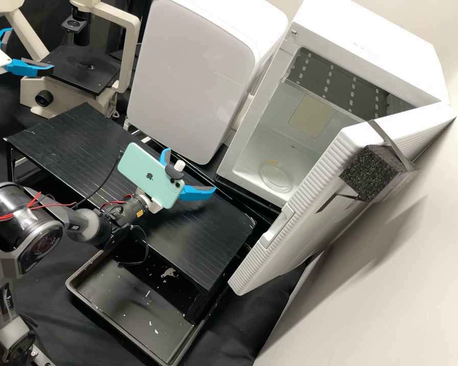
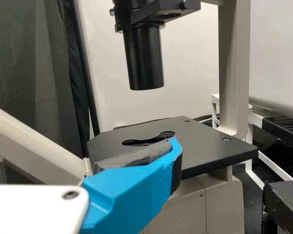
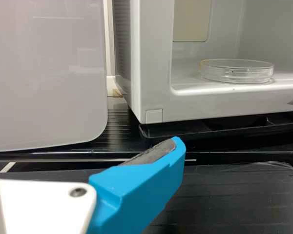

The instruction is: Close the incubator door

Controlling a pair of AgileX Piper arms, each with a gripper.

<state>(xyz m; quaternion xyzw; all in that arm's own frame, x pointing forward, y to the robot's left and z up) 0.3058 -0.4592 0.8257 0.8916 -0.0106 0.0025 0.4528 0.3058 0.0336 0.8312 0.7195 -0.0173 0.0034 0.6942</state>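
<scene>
The white incubator [image 1: 361, 46] at the back right has its door [image 1: 310, 203] standing wide open, swung out toward the front. A black foam block [image 1: 371, 173] is strapped to the door's ribbed outer side. My right gripper [image 1: 190, 170] is open and empty over the black rack, left of the door and apart from it. In the right wrist view, the right gripper [image 3: 85, 146] faces the lower front corner of the incubator [image 3: 154, 97]. Beside the microscope, my left gripper [image 1: 31, 49] is open and empty; the left wrist view shows the left gripper [image 2: 83, 146] by the microscope stage [image 2: 210, 146].
A clear round dish [image 3: 237, 72] lies inside the incubator. Left of it stands a closed white box [image 1: 193, 76]. The black rack [image 1: 81, 147] spans the middle, with a black tray [image 1: 81, 297] beneath its front. A microscope [image 1: 122, 66] stands at the back left.
</scene>
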